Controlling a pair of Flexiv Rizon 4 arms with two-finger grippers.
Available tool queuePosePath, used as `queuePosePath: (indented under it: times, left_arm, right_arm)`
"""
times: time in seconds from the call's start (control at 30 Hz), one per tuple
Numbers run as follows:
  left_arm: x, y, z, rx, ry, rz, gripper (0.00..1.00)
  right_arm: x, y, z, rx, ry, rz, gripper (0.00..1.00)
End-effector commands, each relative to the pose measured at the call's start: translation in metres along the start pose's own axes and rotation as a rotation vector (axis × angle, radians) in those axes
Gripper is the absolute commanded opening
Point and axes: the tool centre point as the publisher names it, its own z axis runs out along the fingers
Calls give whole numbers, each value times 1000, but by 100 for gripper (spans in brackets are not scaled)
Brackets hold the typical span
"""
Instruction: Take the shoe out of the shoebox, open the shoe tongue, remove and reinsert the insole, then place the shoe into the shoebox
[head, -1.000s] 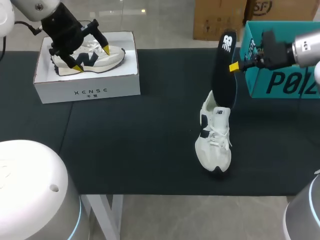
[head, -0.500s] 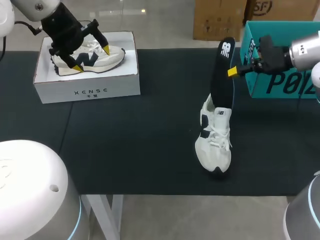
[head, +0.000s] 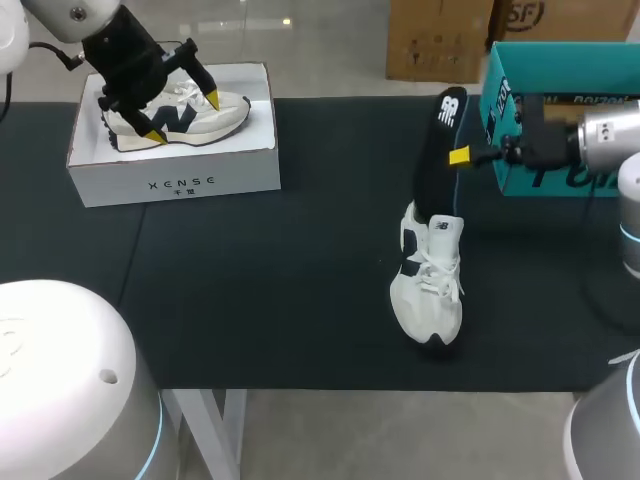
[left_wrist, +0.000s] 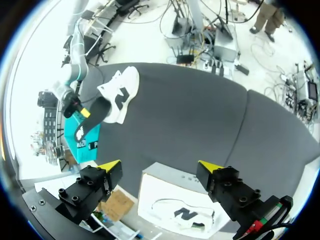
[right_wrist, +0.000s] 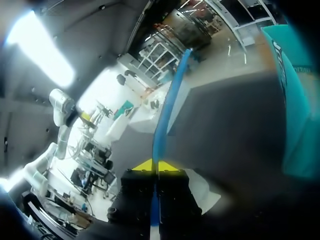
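The right gripper (head: 459, 156), at the right of the head view, is clamped flat on the edge of the dark insole (head: 440, 140). The insole's lower end sits in the mouth of the white sneaker (head: 430, 290), centre right on the black table mat (head: 280, 280). I judge this to be the refitting step. Feed the insole down and toward the toe, slowly, because nothing steadies the sneaker and it could tip. The left gripper (head: 184, 117), fingers spread and holding nothing, hangs over the white shoebox (head: 170, 175) at upper left.

Count: two sneakers, the second sneaker (head: 228, 108) lying in the shoebox; one insole; one shoebox; one teal box (head: 560, 65); two grippers.
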Motion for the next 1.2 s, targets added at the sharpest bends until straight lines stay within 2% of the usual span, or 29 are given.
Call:
queuePosePath:
  times: [0.03, 0.2, 0.4, 0.53, 0.83, 1.2]
  left_arm:
    - [-1, 1, 0, 0, 4, 1, 100]
    - [-1, 1, 0, 0, 4, 1, 100]
    - [-1, 1, 0, 0, 4, 1, 100]
    - [-1, 1, 0, 0, 4, 1, 100]
    - [-1, 1, 0, 0, 4, 1, 100]
    - [-1, 1, 0, 0, 4, 1, 100]
  right_arm:
    - [-6, -4, 6, -24, 45, -7, 0]
    - [2, 9, 4, -36, 48, -30, 0]
    - [3, 27, -2, -43, 48, -62, 0]
    - [2, 29, -1, -39, 48, -71, 0]
    - [-3, 7, 6, -46, 61, -37, 0]
    - [2, -15, -2, -63, 78, -28, 0]
